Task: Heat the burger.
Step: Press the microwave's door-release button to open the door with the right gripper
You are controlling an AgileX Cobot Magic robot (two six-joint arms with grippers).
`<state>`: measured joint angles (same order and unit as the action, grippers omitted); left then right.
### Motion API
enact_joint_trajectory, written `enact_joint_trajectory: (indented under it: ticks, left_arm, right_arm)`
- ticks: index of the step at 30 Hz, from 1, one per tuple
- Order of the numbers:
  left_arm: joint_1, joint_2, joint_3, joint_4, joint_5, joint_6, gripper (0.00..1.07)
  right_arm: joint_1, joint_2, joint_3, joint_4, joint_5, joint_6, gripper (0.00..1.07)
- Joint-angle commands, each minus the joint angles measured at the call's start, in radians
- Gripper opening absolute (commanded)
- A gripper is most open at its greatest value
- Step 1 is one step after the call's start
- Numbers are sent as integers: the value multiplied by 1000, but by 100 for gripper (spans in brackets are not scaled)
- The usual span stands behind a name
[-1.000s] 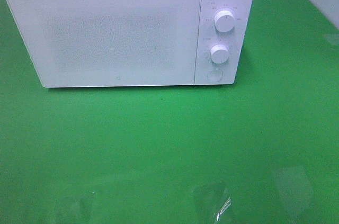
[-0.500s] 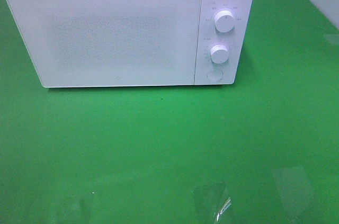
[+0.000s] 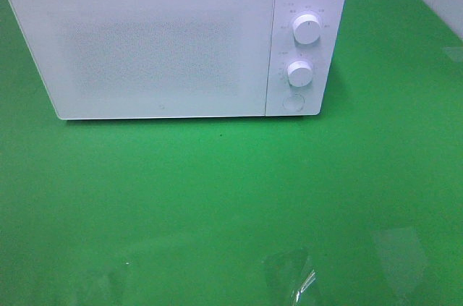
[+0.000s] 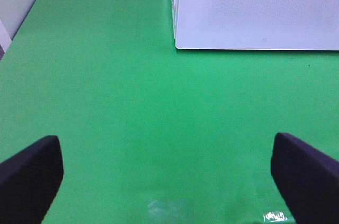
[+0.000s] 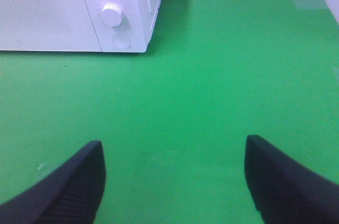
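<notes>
Burger cannot be made out through the shut microwave door (image 3: 145, 45); left hand (image 4: 167, 176) is spread wide and right hand (image 5: 177, 181) partly open, both empty, above the worktop (image 3: 231, 197).

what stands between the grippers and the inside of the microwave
The microwave's closed door shuts off the inside. On the green table, nothing visible lies between the door and the open left gripper or the open right gripper. The burger shows in no view.
</notes>
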<state>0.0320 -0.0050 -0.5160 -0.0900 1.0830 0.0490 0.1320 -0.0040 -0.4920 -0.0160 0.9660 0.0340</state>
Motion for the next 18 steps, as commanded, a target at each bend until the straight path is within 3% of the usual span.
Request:
enact_joint_trajectory:
  ticks: [1, 13, 18]
  left_arm:
    - [3, -5, 0, -2, -11, -6, 100]
    - [3, -5, 0, -2, -11, -6, 100]
    - [3, -5, 0, -2, -11, -6, 100]
  right_arm:
    - [-7, -27, 3, -1, -9, 9, 70]
    - [-7, 9, -35, -2, -44, 7, 70]
    - [-7, 127, -38, -3, -149, 7, 70]
